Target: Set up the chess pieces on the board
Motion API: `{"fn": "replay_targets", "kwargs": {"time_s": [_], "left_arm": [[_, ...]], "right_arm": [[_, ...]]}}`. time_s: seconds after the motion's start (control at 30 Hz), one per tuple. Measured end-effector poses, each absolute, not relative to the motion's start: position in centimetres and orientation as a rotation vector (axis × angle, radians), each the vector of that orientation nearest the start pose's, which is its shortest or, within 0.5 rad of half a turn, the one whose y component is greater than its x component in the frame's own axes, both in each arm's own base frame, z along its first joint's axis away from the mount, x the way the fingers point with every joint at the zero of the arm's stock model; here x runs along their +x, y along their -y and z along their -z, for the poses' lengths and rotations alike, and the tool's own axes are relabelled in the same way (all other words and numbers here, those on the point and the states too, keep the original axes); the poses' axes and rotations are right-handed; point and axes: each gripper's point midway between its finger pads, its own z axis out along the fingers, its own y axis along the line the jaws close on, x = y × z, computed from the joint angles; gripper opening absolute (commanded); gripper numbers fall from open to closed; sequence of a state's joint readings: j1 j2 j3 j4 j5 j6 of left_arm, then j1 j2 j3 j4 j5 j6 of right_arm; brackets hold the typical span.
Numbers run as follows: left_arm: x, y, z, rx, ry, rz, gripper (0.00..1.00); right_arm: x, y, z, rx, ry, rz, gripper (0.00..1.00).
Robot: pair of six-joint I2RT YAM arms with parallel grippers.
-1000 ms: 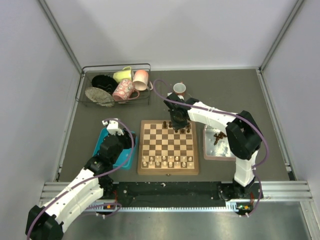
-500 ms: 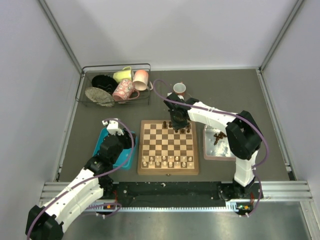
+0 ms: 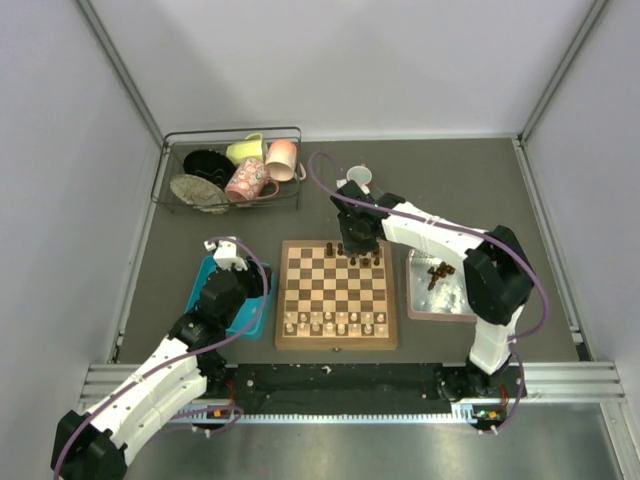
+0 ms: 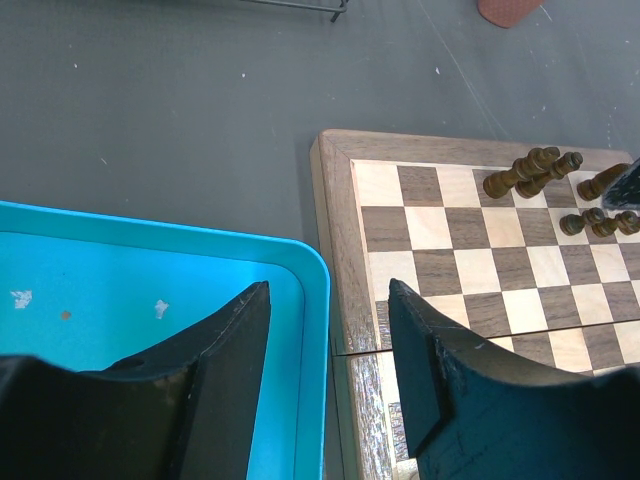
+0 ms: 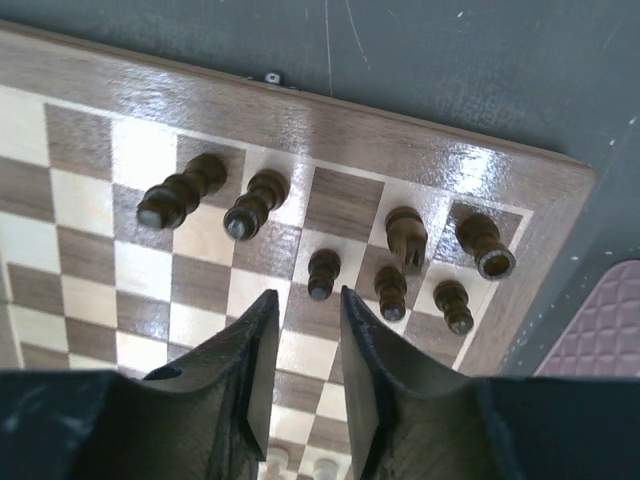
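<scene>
The board (image 3: 335,292) lies mid-table, and it also shows in the left wrist view (image 4: 335,220) and the right wrist view (image 5: 330,125). Several dark chess pieces (image 3: 362,258) stand on its two far rows at the right. My right gripper (image 3: 358,246) hovers over them, open and empty (image 5: 308,300), with a dark pawn (image 5: 323,272) standing just beyond its fingertips. More dark pieces (image 3: 437,272) lie in the tray (image 3: 440,305) to the right. My left gripper (image 3: 248,285) is open and empty (image 4: 328,290) over the gap between the blue tray (image 4: 150,290) and the board's left edge.
Pale chessmen (image 3: 330,322) fill the board's two near rows. A wire basket (image 3: 232,172) with mugs and dishes stands at the back left. A white cup (image 3: 358,178) stands behind the board, close to my right arm.
My right gripper has risen a little. The left arm has not moved.
</scene>
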State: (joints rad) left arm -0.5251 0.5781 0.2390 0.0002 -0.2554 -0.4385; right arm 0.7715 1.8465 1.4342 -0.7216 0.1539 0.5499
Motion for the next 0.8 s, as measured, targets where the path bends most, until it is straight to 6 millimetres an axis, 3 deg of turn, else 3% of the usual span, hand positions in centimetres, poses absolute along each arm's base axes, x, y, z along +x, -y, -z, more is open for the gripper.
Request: {"fn": "replay_targets", "kwargs": {"time_s": [0.1, 0.23, 0.33, 0.43, 0.5, 0.63, 0.8], "left_arm": [[24.9, 11.3, -11.5, -0.091, -1.917, 0.409, 0.56], [24.9, 11.3, -11.5, -0.091, -1.917, 0.409, 0.56], [24.9, 11.3, -11.5, -0.091, -1.917, 0.41, 0.56], [24.9, 11.3, -11.4, -0.09, -1.918, 0.409, 0.56], [24.8, 11.3, -11.4, -0.09, -1.919, 0.409, 0.56], [24.8, 11.3, -11.2, -0.089, -1.923, 0.408, 0.56], [24.8, 11.3, -11.0, -0.086, -1.934, 0.406, 0.56]], "right_arm": [[30.2, -28.5, -10.1, -0.243, -2.644, -0.233, 0.37], [30.1, -27.0, -14.5, -0.201, -2.524, -0.266, 0.37], [29.3, -24.3, -17.7, -0.136, -2.432, -0.286, 0.37], [29.0, -19.6, -19.4, 0.008, -2.363, -0.301, 0.49], [29.0, -15.8, -19.0, 0.129, -2.34, -0.272, 0.59], [27.4, -8.2, -15.0, 0.369, -2.372, -0.147, 0.55], [25.9, -5.0, -11.8, 0.483, -2.431, -0.057, 0.49]]}}
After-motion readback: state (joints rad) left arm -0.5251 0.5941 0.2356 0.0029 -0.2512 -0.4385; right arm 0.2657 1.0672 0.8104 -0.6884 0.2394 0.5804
